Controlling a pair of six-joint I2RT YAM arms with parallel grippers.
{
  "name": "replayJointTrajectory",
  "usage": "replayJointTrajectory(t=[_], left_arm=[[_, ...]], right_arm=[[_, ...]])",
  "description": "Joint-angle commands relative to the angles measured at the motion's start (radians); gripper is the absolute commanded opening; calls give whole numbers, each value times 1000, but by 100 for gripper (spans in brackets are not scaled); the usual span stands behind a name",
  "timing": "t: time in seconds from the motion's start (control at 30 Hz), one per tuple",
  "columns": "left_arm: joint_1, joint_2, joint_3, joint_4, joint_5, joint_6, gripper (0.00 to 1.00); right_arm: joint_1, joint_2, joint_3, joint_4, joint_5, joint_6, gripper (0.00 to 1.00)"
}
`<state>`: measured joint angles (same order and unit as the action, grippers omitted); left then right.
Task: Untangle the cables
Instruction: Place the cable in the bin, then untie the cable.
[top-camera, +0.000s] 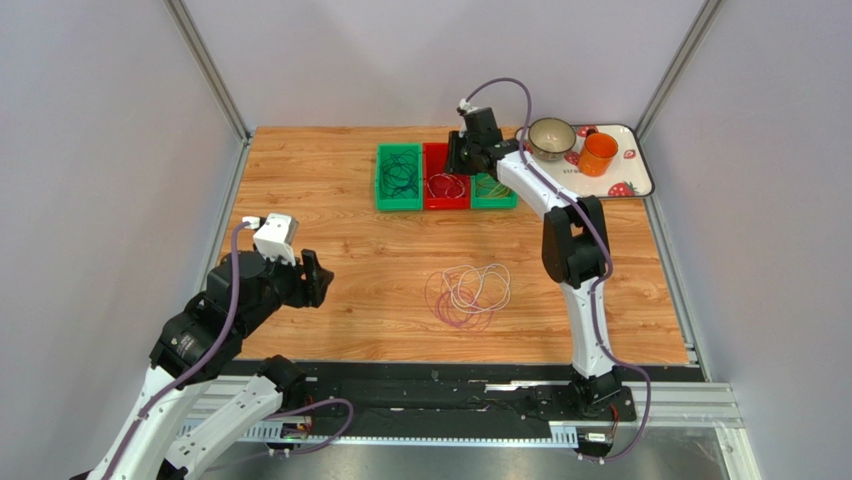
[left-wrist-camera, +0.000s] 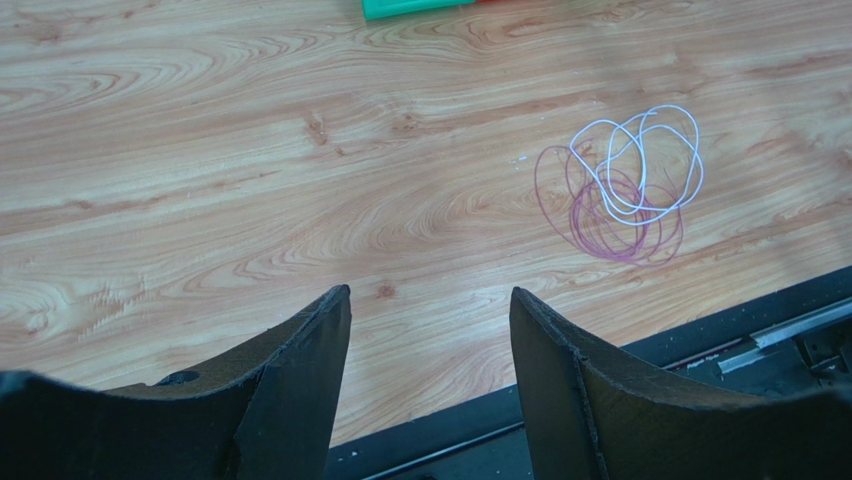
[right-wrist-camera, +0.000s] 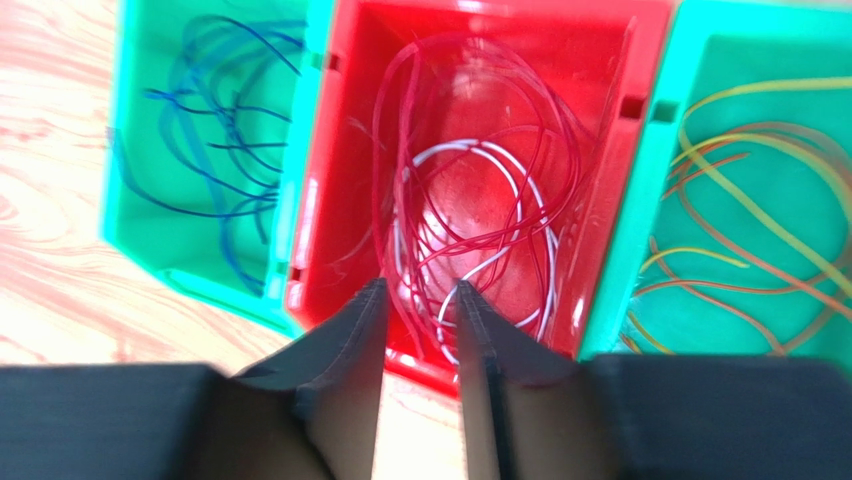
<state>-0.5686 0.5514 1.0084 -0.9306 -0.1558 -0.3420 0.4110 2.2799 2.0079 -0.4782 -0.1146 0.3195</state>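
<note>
One wooden tabletop (top-camera: 330, 180) carries a red plastic bin (top-camera: 446, 204) flanked by two green plastic bins (top-camera: 398, 205) — red and white wire cables (right-wrist-camera: 470, 148) lie inside the red one. Nearer than that bin, a purple-and-white cable tangle (top-camera: 468, 295) rests on the wood. The right gripper (right-wrist-camera: 420, 287) hovers above the red bin, fingers narrowly parted, empty; the left gripper (left-wrist-camera: 430, 295) — well to the bin's near-left — gapes empty.

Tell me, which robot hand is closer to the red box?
The right. The right gripper hangs just over the red box; the left gripper is far off, over the near-left part of the table.
</note>
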Motion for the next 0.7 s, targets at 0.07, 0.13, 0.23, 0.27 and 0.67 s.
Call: replayJointTrajectory(t=[0.07, 0.13, 0.23, 0.27, 0.67], left_arm=[[4, -2, -1, 26, -7, 12, 68], [6, -2, -1, 26, -7, 12, 68], [4, 1, -1, 26, -7, 12, 67], [4, 2, 1, 26, -7, 12, 67], [4, 35, 15, 10, -4, 6, 68]], right_arm=[[6, -190, 28, -19, 68, -23, 38], [5, -229, -1, -10, 76, -19, 38], [5, -322, -99, 26, 72, 0, 39], [8, -347, -128, 50, 72, 7, 39], [8, -796, -635, 92, 173, 128, 39]])
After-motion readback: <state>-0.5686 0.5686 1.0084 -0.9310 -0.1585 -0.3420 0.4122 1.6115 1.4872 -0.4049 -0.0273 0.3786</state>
